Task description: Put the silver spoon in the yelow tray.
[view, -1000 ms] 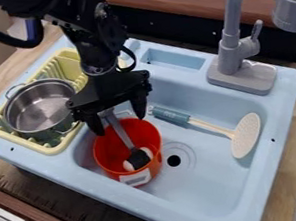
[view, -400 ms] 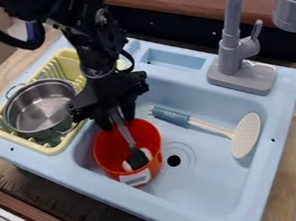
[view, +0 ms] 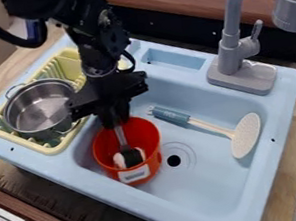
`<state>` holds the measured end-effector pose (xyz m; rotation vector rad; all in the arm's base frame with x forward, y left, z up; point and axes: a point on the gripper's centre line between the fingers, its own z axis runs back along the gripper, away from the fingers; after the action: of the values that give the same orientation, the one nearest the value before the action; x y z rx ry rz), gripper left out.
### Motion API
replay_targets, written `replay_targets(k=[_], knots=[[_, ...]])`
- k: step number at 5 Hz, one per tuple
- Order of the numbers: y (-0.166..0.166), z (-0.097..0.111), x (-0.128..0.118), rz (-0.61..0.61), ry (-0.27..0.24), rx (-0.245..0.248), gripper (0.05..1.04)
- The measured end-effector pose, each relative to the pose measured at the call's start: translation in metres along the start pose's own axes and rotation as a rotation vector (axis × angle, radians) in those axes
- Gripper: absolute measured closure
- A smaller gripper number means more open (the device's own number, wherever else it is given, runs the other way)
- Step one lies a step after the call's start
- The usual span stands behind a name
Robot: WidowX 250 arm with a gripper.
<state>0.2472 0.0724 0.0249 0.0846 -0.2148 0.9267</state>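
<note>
Silver spoon [view: 120, 135], steeply slanted, black end down

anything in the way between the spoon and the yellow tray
Yes: the spoon stands in the red bucket, so the bucket's wall is in the way, then the sink's edge. The pot takes up much of the tray.

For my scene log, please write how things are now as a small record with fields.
claw: closed on the silver spoon's upper part, above the red cup
silver spoon: dark lower end inside the red cup; not in the yellow tray
claw position: over the left part of the sink in the view
yellow tray: at the sink's left, holding a metal pot
other utensil: pale turner with blue-green grip, in the sink
</note>
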Motion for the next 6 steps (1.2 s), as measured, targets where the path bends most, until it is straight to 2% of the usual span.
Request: replay_targets(k=[1, 2, 3, 5, 6], knots=[[0.003, 0.007, -0.003, -0.003, 0.034, 0.010, 0.908], [0.001, 0.018, 0.003, -0.027, 0.048, -0.024, 0.908], [0.000, 0.030, 0.002, -0.027, 0.040, -0.061, 0.908], [-0.002, 0.033, 0.000, -0.042, 0.030, -0.096, 0.908], [-0.002, 0.033, 0.005, -0.040, -0.020, -0.104, 0.908]])
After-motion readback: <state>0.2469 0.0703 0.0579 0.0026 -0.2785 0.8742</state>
